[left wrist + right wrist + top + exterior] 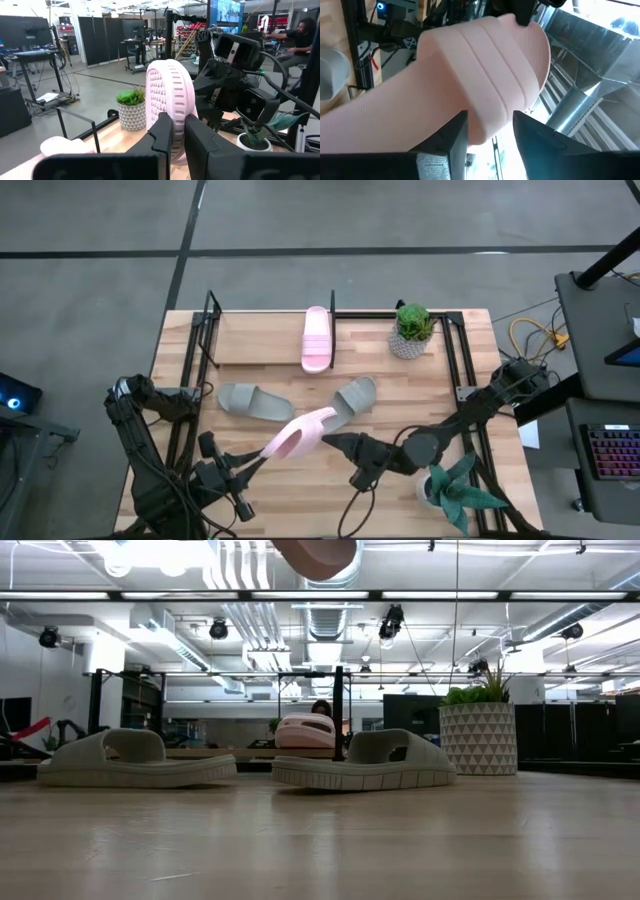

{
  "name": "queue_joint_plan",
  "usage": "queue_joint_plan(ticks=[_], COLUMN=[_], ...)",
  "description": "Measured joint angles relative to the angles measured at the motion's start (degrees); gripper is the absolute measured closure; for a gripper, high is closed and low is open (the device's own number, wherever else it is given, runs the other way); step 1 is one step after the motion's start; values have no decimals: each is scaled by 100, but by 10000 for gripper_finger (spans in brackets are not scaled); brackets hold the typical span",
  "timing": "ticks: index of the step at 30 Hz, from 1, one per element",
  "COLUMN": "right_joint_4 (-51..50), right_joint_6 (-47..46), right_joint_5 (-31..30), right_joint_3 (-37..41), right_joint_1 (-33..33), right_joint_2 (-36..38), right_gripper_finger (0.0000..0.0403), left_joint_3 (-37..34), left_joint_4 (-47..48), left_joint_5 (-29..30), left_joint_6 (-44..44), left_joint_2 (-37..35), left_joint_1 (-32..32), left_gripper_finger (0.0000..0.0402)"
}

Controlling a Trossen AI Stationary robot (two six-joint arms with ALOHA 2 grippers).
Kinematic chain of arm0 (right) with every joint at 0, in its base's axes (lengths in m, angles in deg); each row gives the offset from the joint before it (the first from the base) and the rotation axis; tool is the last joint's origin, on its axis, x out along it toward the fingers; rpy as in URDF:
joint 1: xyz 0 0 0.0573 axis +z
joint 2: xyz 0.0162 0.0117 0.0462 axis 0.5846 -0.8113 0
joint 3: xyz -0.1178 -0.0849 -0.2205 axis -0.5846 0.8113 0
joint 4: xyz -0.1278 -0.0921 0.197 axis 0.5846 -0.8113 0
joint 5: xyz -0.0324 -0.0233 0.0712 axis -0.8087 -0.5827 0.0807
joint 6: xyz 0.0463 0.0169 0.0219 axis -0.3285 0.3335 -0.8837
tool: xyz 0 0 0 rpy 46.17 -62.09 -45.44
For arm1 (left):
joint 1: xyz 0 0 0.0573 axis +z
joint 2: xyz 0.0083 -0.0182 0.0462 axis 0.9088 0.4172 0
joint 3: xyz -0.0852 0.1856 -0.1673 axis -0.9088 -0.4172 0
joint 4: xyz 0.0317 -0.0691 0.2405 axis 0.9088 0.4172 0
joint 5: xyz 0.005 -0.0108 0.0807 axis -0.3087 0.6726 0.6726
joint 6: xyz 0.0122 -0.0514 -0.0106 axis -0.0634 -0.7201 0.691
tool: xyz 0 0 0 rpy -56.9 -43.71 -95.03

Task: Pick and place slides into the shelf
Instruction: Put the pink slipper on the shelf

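1. We see a pink slide (pixel 298 435) lifted off the surface (pixel 390 390) near its front middle, held by our left tool alone.
2. Our left tool (pixel 262 458) pinches one end of that slide, its fingers (pixel 167 132) pressed against the ribbed sole.
3. Our right tool (pixel 328 440) meets the opposite end; in the right wrist view its fingers (pixel 451 135) sit on either side of the strap end, not yet clamped on the slide.
4. A second pink slide (pixel 317 338) lies on the shelf (pixel 250 330).
5. Two grey-green slides (pixel 255 401) (pixel 355 397) rest on the surface in front of the shelf.
6. A potted plant (pixel 411 330) stands at the shelf's right end.
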Motion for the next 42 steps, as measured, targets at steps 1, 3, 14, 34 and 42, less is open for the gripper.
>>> queue_joint_plan(ticks=[1, 3, 14, 34, 42], right_joint_4=[-2, -2, -10, -9, -8], right_joint_6=[9, 17, 210, 162, -231], right_joint_5=[52, 153, 417, 565, 731], right_joint_3=[0, 0, 7, -106, -256], right_joint_1=[0, -3, -67, -75, -60], right_joint_2=[0, 1, 1, 2, 2], right_gripper_finger=[257, 259, 261, 261, 262], left_joint_3=[4, 19, 172, 126, 63], left_joint_4=[0, -14, -573, -2285, -2291], left_joint_5=[0, -24, -185, -518, -511], left_joint_6=[0, 5, 630, 2807, 2816], left_joint_2=[-4, -4, -9, -168, -168], left_joint_1=[0, 0, -9, 27, 80], left_gripper_finger=[392, 392, 393, 395, 395])
